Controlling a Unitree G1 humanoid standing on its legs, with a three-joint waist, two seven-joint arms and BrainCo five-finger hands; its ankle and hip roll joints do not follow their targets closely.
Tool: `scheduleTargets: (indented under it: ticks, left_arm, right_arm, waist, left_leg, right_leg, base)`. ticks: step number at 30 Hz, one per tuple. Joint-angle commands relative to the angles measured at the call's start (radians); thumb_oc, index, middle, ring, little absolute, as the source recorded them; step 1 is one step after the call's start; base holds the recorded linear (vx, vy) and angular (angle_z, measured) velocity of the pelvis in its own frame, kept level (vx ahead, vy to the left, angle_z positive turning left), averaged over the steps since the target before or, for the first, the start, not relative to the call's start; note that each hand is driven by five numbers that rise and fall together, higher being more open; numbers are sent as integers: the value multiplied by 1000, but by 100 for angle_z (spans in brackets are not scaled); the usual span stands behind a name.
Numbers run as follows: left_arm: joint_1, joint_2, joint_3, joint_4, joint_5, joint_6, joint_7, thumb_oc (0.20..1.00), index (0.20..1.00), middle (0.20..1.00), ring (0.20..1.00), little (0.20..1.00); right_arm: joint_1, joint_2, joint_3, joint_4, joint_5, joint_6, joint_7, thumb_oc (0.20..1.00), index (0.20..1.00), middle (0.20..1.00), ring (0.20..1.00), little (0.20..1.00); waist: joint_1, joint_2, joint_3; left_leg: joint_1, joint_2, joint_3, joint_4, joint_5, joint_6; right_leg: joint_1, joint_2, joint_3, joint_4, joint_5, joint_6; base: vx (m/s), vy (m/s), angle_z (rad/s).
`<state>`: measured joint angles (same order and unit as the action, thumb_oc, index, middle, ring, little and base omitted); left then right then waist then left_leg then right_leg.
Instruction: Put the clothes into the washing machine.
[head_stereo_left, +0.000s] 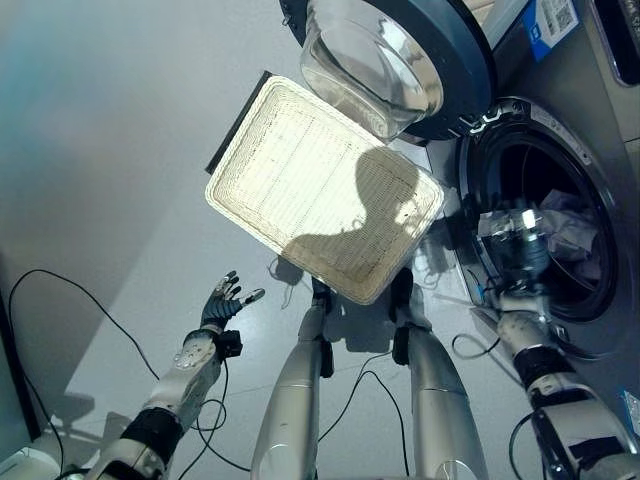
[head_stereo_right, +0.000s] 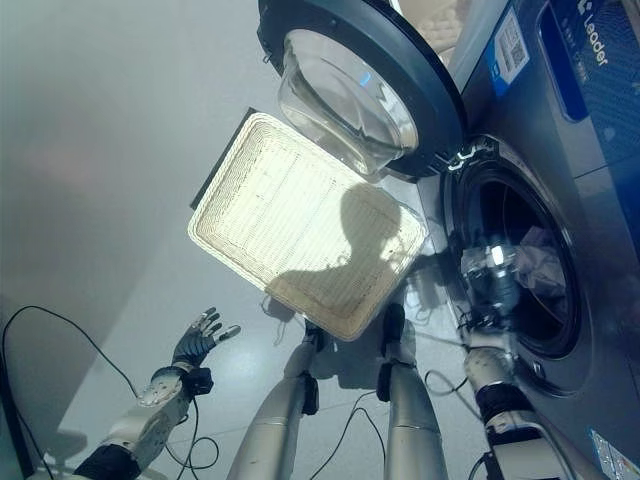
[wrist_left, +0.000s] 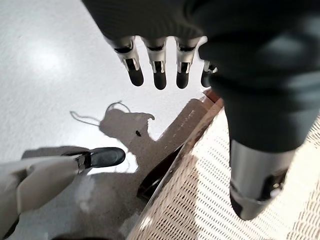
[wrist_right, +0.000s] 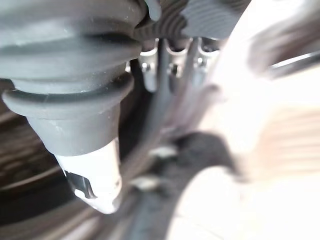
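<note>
The washing machine (head_stereo_right: 560, 190) carries a blue label (head_stereo_right: 570, 60) with white lettering and a sticker bearing a square code (head_stereo_right: 510, 45); their smaller print is illegible.

A pale woven basket (head_stereo_left: 300, 180) with a rough ribbed weave is seen above a smooth, glossy grey floor (head_stereo_left: 110, 150), beside a washer (head_stereo_right: 570, 200) of matt grey metal with a clear glass door (head_stereo_left: 375, 60), crumpled cloth (head_stereo_left: 575, 225) inside.
</note>
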<state>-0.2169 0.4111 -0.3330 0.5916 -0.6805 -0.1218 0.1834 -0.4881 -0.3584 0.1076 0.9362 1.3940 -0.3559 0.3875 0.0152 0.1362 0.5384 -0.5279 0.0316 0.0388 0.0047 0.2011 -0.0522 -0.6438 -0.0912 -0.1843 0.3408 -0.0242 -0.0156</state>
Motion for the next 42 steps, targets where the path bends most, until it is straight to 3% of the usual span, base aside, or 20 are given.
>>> scheduleTargets:
  ticks: [1,5,8,10,15,24,30,31,36,42]
  left_arm:
    - [17,-3,2,87,71,-48,-43,1000,1000,1000,1000,1000]
    - [31,-51,59,250,110,-73,-93,1000,1000,1000,1000,1000]
    - [46,-75,103,351,118,-91,-149,1000,1000,1000,1000,1000]
    - [65,-97,129,411,136,-111,-191,1000,1000,1000,1000,1000]
    - [102,-136,130,496,242,-92,-270,1000,1000,1000,1000,1000]
    - [112,-205,29,547,303,-109,-339,1000,1000,1000,1000,1000]
    - [109,-216,8,557,324,-81,-361,1000,1000,1000,1000,1000]
    - [105,-212,-6,582,361,-60,-360,1000,1000,1000,1000,1000]
    - [107,-203,9,615,357,2,-378,1000,1000,1000,1000,1000]
    - [131,-211,44,640,321,32,-391,1000,1000,1000,1000,1000]
  right_arm:
    - [56,-1,45,-7,-307,32,-26,1000,1000,1000,1000,1000]
    - [104,21,73,95,-453,61,-40,1000,1000,1000,1000,1000]
    - [146,37,85,161,-574,73,-101,1000,1000,1000,1000,1000]
    - [197,46,93,193,-702,46,-167,1000,1000,1000,1000,1000]
    - [291,71,133,223,-917,96,-171,1000,1000,1000,1000,1000]
    - [342,113,231,243,-1190,99,-207,1000,1000,1000,1000,1000]
    - [344,133,249,236,-1182,129,-221,1000,1000,1000,1000,1000]
    - [349,139,255,232,-1189,145,-228,1000,1000,1000,1000,1000]
    - [356,144,255,244,-1213,178,-244,1000,1000,1000,1000,1000]
    - [375,147,240,286,-1248,225,-252,1000,1000,1000,1000,1000]
  waist:
    - [23,-45,-18]
    - [24,-56,-18]
    - [22,-64,-18]
    - [17,-73,-22]
    - [9,-101,-127]
    - [16,-143,-293]
    - [19,-148,-355]
    - [11,-148,-388]
    - [-4,-145,-418]
    - [-3,-146,-441]
  left_leg:
    - [65,-69,21,56,-107,-4]
    - [138,-76,15,56,-123,3]
    - [217,-81,9,47,-137,7]
    - [294,-82,10,31,-148,10]
    - [398,-84,19,-21,-162,11]
    - [529,-92,31,-66,-195,30]
    - [572,-97,38,-67,-216,38]
    - [596,-99,46,-59,-232,44]
    - [627,-99,50,-44,-254,51]
    - [658,-102,46,-49,-264,55]
  right_leg:
    - [135,47,-30,-152,57,83]
    - [208,45,-20,-161,46,82]
    - [288,43,-10,-173,34,82]
    - [369,40,0,-199,32,85]
    - [487,35,-1,-272,37,98]
    - [623,36,-7,-342,45,115]
    - [670,36,-10,-365,47,116]
    - [694,39,-4,-364,37,113]
    - [724,45,7,-349,14,105]
    - [758,51,7,-370,18,100]
  base:
    - [-60,254,6]
    - [-34,185,5]
    - [-11,205,1]
    - [-20,231,1]
    - [27,145,-1]
    - [75,32,-1]
    - [93,-13,0]
    - [99,-15,-1]
    - [80,-6,-2]
    - [48,-23,1]
